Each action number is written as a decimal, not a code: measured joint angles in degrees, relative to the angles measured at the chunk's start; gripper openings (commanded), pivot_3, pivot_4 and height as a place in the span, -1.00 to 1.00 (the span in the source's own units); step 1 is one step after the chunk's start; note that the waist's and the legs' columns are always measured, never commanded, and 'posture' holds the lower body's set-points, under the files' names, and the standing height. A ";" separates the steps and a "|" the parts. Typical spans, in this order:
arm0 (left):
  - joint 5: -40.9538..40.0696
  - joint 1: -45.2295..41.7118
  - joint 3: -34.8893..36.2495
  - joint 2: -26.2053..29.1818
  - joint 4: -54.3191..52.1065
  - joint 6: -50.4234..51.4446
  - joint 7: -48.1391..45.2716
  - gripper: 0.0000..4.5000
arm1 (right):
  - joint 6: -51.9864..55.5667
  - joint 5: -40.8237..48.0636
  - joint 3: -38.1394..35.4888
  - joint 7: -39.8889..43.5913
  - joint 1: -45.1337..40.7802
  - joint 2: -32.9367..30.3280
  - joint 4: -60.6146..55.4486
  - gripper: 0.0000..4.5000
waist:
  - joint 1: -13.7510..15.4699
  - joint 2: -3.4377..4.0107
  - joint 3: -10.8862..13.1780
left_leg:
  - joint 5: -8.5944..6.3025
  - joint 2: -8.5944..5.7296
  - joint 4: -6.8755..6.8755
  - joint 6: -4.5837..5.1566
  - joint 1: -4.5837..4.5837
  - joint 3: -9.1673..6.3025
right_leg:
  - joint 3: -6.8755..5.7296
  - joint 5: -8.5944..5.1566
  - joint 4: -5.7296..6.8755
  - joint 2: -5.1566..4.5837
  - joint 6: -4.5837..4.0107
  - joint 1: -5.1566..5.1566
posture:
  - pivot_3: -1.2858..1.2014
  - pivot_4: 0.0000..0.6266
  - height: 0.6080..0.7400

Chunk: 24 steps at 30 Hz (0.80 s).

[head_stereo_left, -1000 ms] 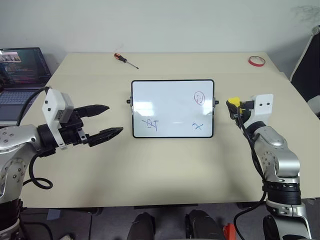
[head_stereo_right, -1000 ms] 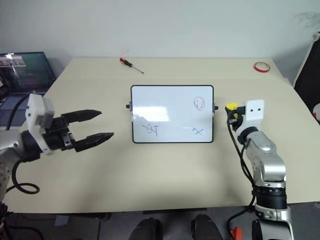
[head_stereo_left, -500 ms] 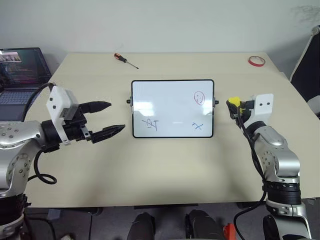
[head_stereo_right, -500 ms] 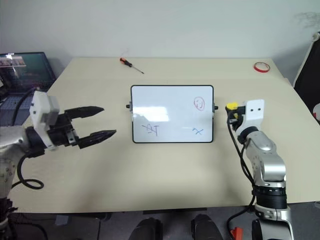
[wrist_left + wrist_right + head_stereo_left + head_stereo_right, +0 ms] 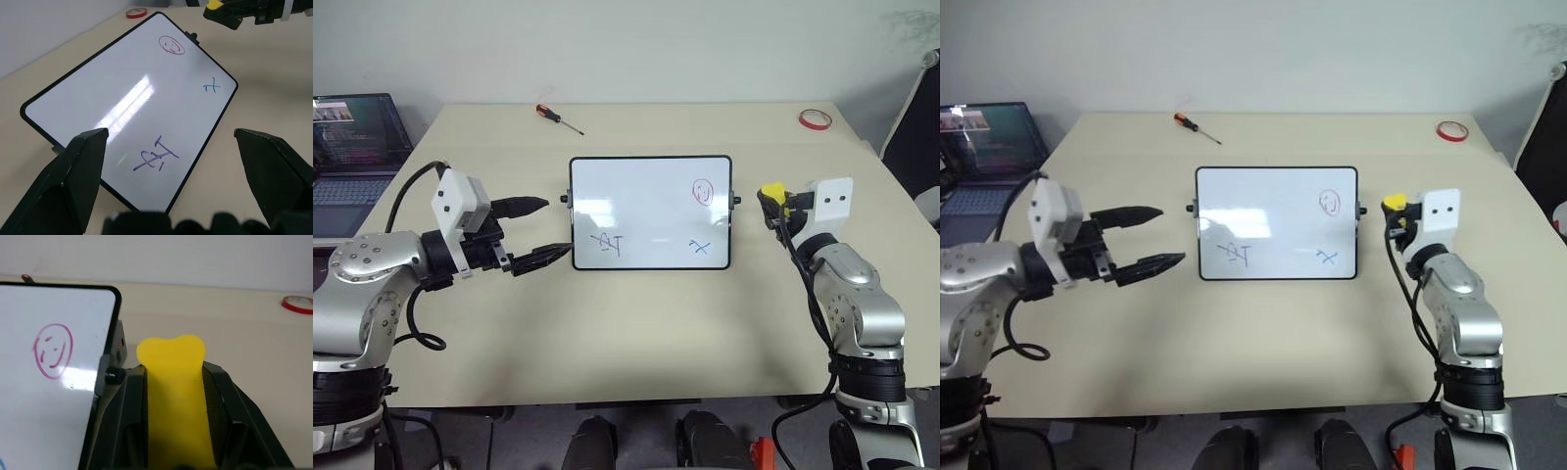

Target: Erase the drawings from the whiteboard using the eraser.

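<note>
The whiteboard point(image 5: 651, 212) stands in the middle of the tan table point(image 5: 636, 343), and everything else sits around it. The right gripper point(image 5: 770, 199) is clamped on the yellow eraser point(image 5: 771, 191), held just off the board's right short side, beside the small black knob point(image 5: 736, 201) there. The right wrist view makes that grip plain: the eraser point(image 5: 175, 396) is squeezed between the two black fingers point(image 5: 122, 416), with the red smiley point(image 5: 53, 350) close by on the board. The left gripper point(image 5: 551, 230) hovers at the board's left edge, jaws spread wide and holding nothing. Its wrist view shows all three drawings at once, the smiley point(image 5: 171, 44), the blue X point(image 5: 212, 87) and the blue scribble point(image 5: 156, 155), none of them wiped. Beyond the board's far edge lie a red-handled screwdriver point(image 5: 558, 117) and, toward the far right corner, a red tape ring point(image 5: 816, 119). A laptop point(image 5: 352, 147) stands off to the board's left, past the table.
</note>
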 measured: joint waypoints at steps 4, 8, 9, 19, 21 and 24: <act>0.28 -0.91 -0.87 -0.15 0.75 -0.41 -0.17 1.00 | 0.92 -0.04 1.78 0.23 -0.02 -0.03 -2.42 -0.49 | -0.01 0.00 0.00 | 0.00 0.00 0.01 0.00 0.00 -0.01 | 0.00 0.00 0.02 0.00 0.00 0.00 | 0.03 -0.52 1.00; 0.88 -2.15 -1.68 -0.23 2.01 -0.51 -0.51 1.00 | 1.07 -0.33 4.00 0.47 -1.76 0.44 -2.52 -0.49 | -0.04 0.00 0.00 | 0.00 -0.02 0.03 0.00 0.01 0.00 | -0.01 0.00 0.04 0.03 0.00 -0.01 | 0.03 -0.52 1.00; 1.06 -2.44 -2.02 -0.28 2.12 -0.52 -0.70 1.00 | 0.97 -0.54 4.79 0.47 -2.74 1.01 -2.34 -0.49 | -0.06 0.00 0.00 | 0.00 -0.02 0.03 0.00 0.01 0.00 | -0.01 0.00 0.05 0.04 0.00 -0.01 | 0.03 -0.52 1.00; 1.53 -3.41 -2.72 -0.92 3.57 -0.89 -1.48 1.00 | -2.59 -3.40 11.36 1.47 -12.83 7.26 9.73 -0.49 | -0.24 0.00 0.00 | 0.01 -0.01 0.05 0.00 -0.04 0.03 | 0.01 0.00 0.22 0.04 0.00 -0.17 | 0.03 -0.52 1.00; 1.54 -3.41 -3.03 -1.13 3.58 -1.07 -1.49 1.00 | -3.52 -4.32 11.65 1.59 -14.72 7.54 12.19 -0.49 | -0.23 0.00 0.00 | 0.01 0.00 0.05 0.00 -0.09 0.04 | 0.01 0.00 0.27 0.04 -0.01 -0.24 | 0.03 -0.52 1.00; 1.55 -3.41 -3.02 -1.12 3.58 -1.08 -1.48 1.00 | -4.59 -5.11 11.73 2.40 -16.14 7.53 15.63 -0.49 | -0.09 0.00 0.00 | 0.01 0.01 0.05 0.00 -0.12 0.03 | 0.01 -0.01 0.28 0.01 -0.01 -0.27 | 0.03 -0.52 1.00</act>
